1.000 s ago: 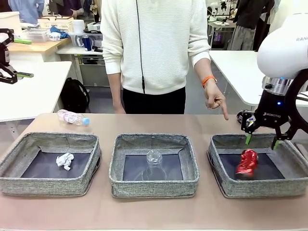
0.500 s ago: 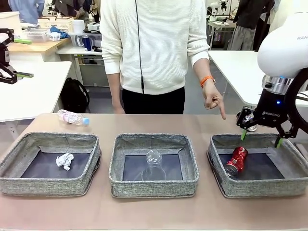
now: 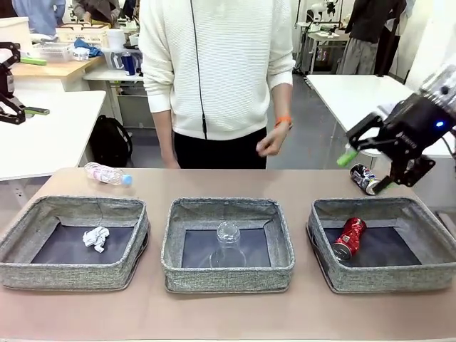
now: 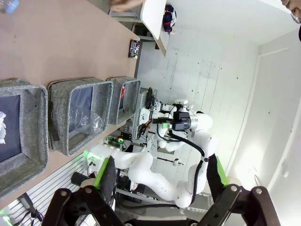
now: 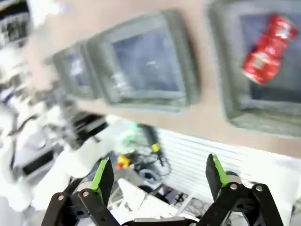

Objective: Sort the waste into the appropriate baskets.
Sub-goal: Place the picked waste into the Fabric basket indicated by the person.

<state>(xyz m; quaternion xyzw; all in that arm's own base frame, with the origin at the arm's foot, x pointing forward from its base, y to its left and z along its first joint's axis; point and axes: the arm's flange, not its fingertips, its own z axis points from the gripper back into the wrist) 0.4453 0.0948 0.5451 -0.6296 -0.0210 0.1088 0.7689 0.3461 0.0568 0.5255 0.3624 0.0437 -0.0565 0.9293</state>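
waste partly sorted: the paper ball [image 3: 95,238] lies in the left basket [image 3: 71,276], the clear cup [image 3: 228,244] in the middle basket [image 3: 228,279], and the red can [image 3: 349,239] lies tilted by the left wall of the right basket [image 3: 388,279]. on the table [image 3: 285,184], the bottle [image 3: 107,174] lies far left and the dark blue can [image 3: 363,177] far right. the right gripper [image 3: 368,172] hangs by that can, spread and empty. the left gripper [image 4: 160,165] is spread too, holding nothing.

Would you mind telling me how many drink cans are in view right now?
2. The red can lies in the right-hand basket; the dark blue can lies on the table just behind that basket. I see no others.
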